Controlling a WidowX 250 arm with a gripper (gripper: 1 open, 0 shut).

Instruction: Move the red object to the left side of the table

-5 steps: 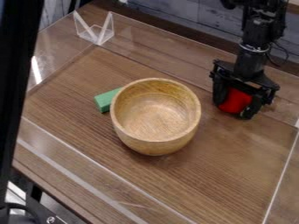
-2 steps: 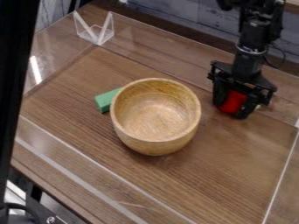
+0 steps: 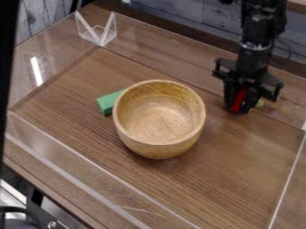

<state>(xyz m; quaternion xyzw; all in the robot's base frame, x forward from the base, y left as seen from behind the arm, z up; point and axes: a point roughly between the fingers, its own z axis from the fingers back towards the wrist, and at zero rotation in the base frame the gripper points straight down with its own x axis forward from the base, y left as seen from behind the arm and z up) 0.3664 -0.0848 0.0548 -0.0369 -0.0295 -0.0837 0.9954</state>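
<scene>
The red object point(image 3: 245, 103), a small bright-red round toy, is held just off the table point(image 3: 227, 174) at the far right. My black gripper point(image 3: 246, 98) comes straight down over it. Its two fingers have drawn in and press on the toy's left and right sides, so only a narrow strip of red shows between them. The toy is just lifting off the wood. Its top is hidden by the gripper.
A large wooden bowl point(image 3: 157, 143) stands mid-table, left of the gripper. A flat green piece point(image 3: 109, 102) lies against the bowl's left side. A clear acrylic stand point(image 3: 96, 30) is at the back left. Low clear walls point(image 3: 54, 54) edge the tabletop.
The fingers stood wide on either side of the red object before; they have now closed in against it. The arm has shifted slightly, and the bowl and green piece have not moved.
</scene>
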